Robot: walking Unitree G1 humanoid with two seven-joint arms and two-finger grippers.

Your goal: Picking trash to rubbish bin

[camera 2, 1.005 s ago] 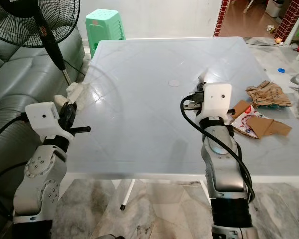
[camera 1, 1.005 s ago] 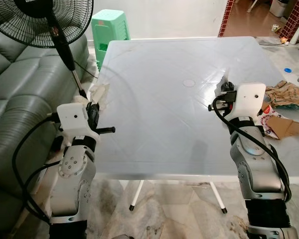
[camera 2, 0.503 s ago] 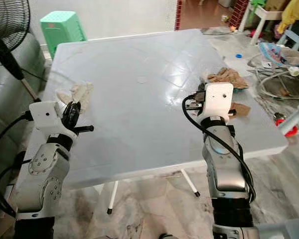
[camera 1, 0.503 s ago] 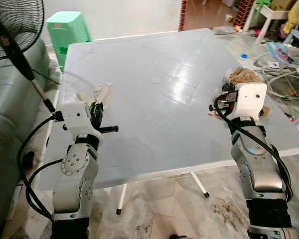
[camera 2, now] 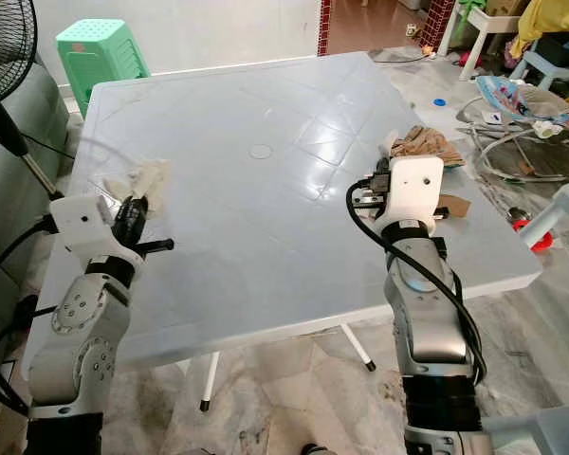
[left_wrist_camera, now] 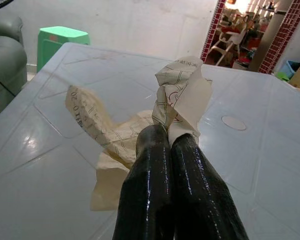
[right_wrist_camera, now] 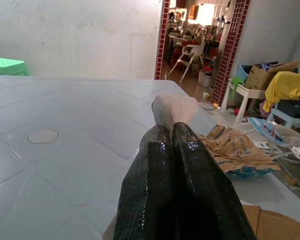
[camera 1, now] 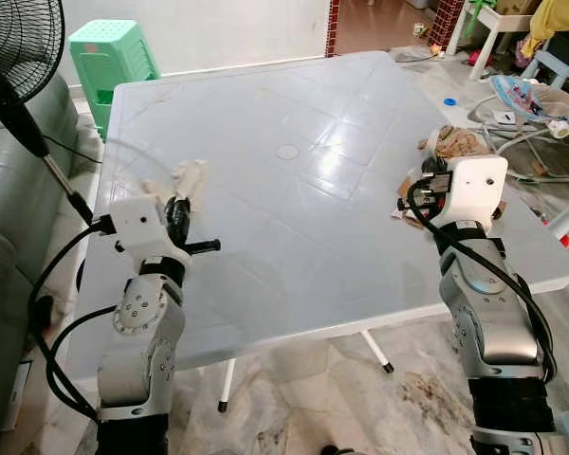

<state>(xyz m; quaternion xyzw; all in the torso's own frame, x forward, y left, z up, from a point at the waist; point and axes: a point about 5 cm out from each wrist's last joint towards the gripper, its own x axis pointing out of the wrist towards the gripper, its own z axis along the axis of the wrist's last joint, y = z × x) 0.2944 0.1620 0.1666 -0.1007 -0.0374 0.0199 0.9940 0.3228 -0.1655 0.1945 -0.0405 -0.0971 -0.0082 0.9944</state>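
Note:
My left gripper [left_wrist_camera: 167, 134] is shut on a crumpled cream paper with printed lines [left_wrist_camera: 182, 90], held just above the left side of the white table [camera 1: 294, 218]. From the head views the paper [camera 1: 188, 178] sticks out past the left gripper [camera 1: 177, 210]. My right gripper [right_wrist_camera: 173, 125] is shut on a small pale scrap [right_wrist_camera: 175, 107] over the table's right side. Beyond the right gripper [camera 1: 425, 180], a crumpled brown paper [camera 1: 455, 142] lies near the table's right edge. A flat cardboard piece [camera 2: 452, 204] lies beside that wrist.
A green plastic stool [camera 1: 109, 47] stands behind the table's far left corner. A standing fan [camera 1: 14, 57] and a grey sofa [camera 1: 0, 246] are on the left. Toys, cables and small furniture [camera 1: 541, 90] clutter the floor to the right.
The camera has swung to the right, so the table now sits further left and more of the room on the right shows. Both grippers keep their hold and have swung with the camera.

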